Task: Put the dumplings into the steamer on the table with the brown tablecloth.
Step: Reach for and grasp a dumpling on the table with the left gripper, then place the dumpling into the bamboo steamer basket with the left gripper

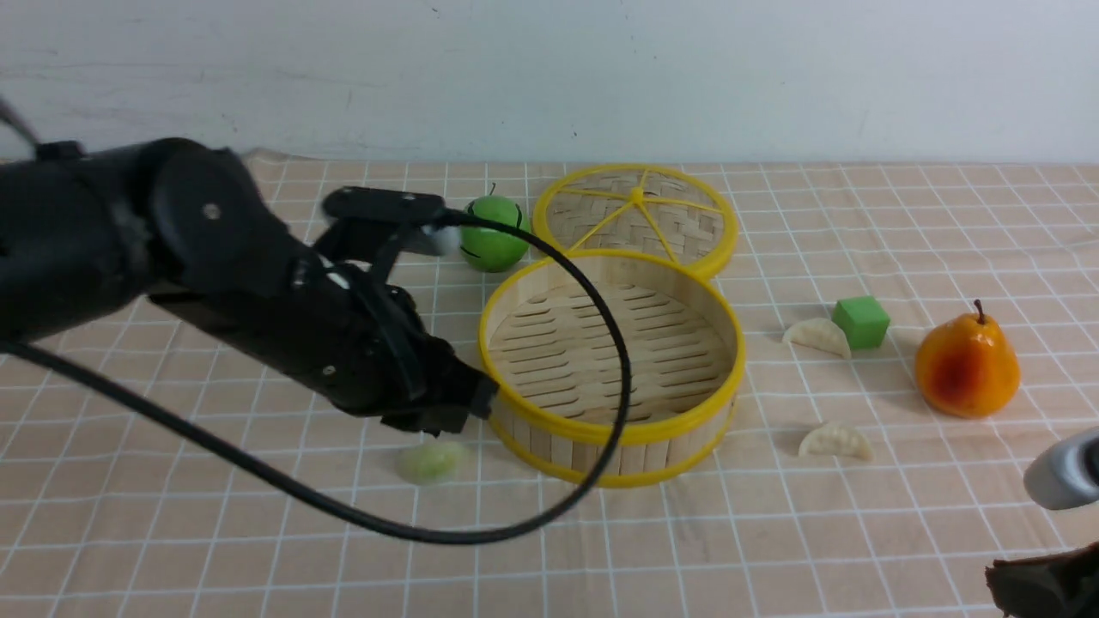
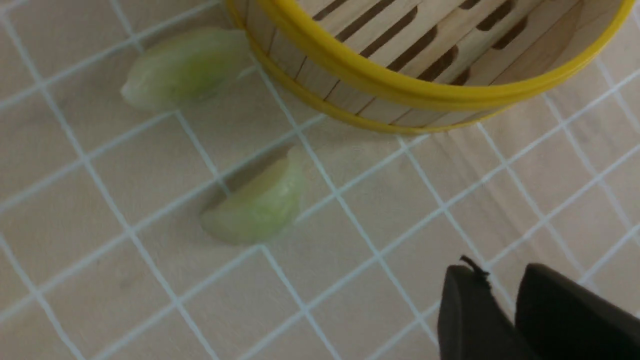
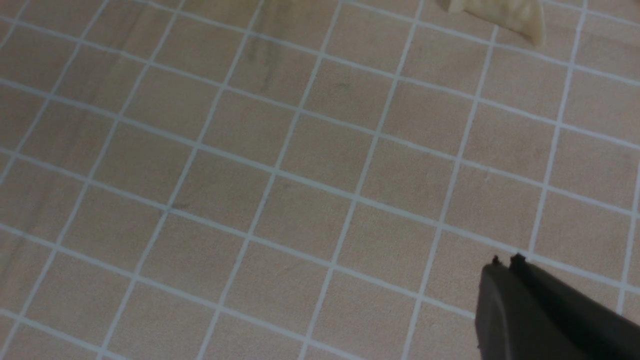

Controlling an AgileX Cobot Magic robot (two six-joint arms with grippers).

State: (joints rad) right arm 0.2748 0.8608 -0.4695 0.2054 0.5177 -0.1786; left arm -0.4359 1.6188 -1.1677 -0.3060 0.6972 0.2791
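Note:
The steamer (image 1: 515, 313) stands mid-table on the brown tablecloth (image 1: 773, 532), with nothing in it. One pale green dumpling (image 1: 429, 462) lies by its front left. The left wrist view shows both green dumplings, one (image 2: 257, 202) apart from the steamer wall (image 2: 400, 85) and one (image 2: 185, 67) against it. Two cream dumplings (image 1: 817, 336) (image 1: 834, 441) lie right of the steamer. My left gripper (image 1: 451, 421) hovers above the green dumplings, its jaws (image 2: 497, 272) parted a little and empty. My right gripper (image 1: 1043, 584) sits at the front right, shut (image 3: 505, 260) and empty, with a cream dumpling (image 3: 500, 12) ahead of it.
The flat woven lid (image 1: 635, 215) leans behind the steamer. A green apple (image 1: 494, 233) sits to the lid's left. A green cube (image 1: 861, 322) touches the far cream dumpling, and an orange pear (image 1: 966, 365) stands to its right. The left arm's black cable (image 1: 601, 360) loops over the steamer.

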